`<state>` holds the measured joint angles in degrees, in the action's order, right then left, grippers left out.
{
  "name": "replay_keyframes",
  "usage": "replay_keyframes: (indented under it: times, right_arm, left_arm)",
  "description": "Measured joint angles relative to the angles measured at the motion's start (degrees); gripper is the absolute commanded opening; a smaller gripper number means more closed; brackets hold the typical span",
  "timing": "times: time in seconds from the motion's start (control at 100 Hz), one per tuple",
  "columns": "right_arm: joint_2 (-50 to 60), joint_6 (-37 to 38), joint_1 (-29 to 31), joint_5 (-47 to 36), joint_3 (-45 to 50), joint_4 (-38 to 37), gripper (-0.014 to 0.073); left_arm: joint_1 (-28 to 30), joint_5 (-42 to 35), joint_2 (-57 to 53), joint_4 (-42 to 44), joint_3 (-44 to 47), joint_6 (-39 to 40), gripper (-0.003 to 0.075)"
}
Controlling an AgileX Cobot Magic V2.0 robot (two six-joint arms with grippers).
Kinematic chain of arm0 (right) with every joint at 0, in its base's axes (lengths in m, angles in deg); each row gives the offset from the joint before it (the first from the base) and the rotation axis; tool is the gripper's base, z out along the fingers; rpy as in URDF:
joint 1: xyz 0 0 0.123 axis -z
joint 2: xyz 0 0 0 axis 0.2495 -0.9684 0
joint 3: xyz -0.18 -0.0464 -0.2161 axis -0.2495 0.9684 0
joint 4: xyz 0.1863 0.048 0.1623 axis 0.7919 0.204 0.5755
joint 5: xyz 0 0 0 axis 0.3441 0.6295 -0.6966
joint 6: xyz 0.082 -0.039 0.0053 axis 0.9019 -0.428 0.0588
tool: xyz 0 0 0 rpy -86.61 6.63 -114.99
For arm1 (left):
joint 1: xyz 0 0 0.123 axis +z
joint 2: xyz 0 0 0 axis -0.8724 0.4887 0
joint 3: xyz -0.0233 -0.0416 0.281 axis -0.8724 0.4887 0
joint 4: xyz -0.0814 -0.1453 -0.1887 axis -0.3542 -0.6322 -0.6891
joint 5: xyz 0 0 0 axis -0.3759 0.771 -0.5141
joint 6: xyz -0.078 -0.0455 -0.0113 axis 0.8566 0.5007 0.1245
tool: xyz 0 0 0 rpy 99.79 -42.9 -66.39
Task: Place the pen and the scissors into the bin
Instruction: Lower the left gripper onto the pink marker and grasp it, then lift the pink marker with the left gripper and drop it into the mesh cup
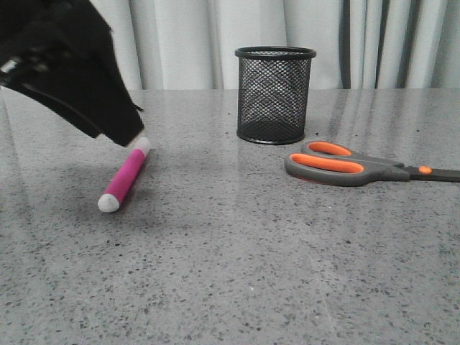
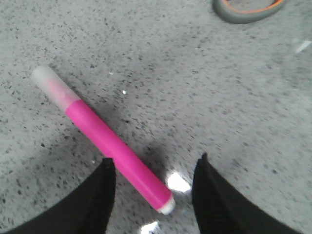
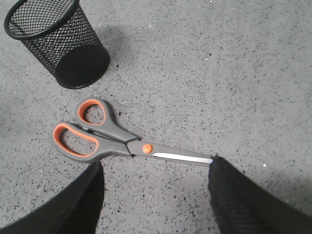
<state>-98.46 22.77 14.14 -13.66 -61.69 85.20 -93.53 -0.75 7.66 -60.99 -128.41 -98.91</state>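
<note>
The magenta pen (image 1: pixel 124 178) lies flat on the grey table, left of centre. My left gripper (image 1: pixel 118 118) hangs just above its far, capped end. In the left wrist view the pen (image 2: pixel 107 141) runs diagonally between the open fingers of my left gripper (image 2: pixel 154 163), untouched. The grey and orange scissors (image 1: pixel 359 165) lie flat at the right, closed. The black mesh bin (image 1: pixel 274 95) stands upright behind them, empty. In the right wrist view my right gripper (image 3: pixel 156 163) is open above the table, the scissors (image 3: pixel 117 140) just beyond its tips, the bin (image 3: pixel 57 41) farther off.
The table (image 1: pixel 237 266) is speckled grey stone. A pale curtain (image 1: pixel 201 36) hangs behind its far edge. Nothing else stands on it.
</note>
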Motion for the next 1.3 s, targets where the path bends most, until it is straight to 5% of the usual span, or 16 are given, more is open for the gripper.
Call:
replay_keyframes:
  times: [0.35,0.86,0.95,1.09,1.3]
  right_arm:
    - [0.0,0.0,0.0,0.0,0.0,0.0,0.0421]
    - [0.0,0.0,0.0,0.0,0.0,0.0,0.0421]
    - [0.0,0.0,0.0,0.0,0.0,0.0,0.0421]
    - [0.0,0.0,0.0,0.0,0.0,0.0,0.0421]
    - [0.0,0.0,0.0,0.0,0.0,0.0,0.0421]
  left_arm:
    - [0.0,3.0,8.7,9.0,-6.5,8.4,0.0329]
    - [0.0,1.3,12.8,7.6,-7.0,9.1,0.0312]
    - [0.0,1.3,13.4,7.5,-7.4,9.1,0.0232]
    - [0.0,1.3,13.7,7.5,-7.6,9.6,-0.0022]
    - [-0.1,3.5,13.8,7.9,-9.0,10.1,-0.0020]
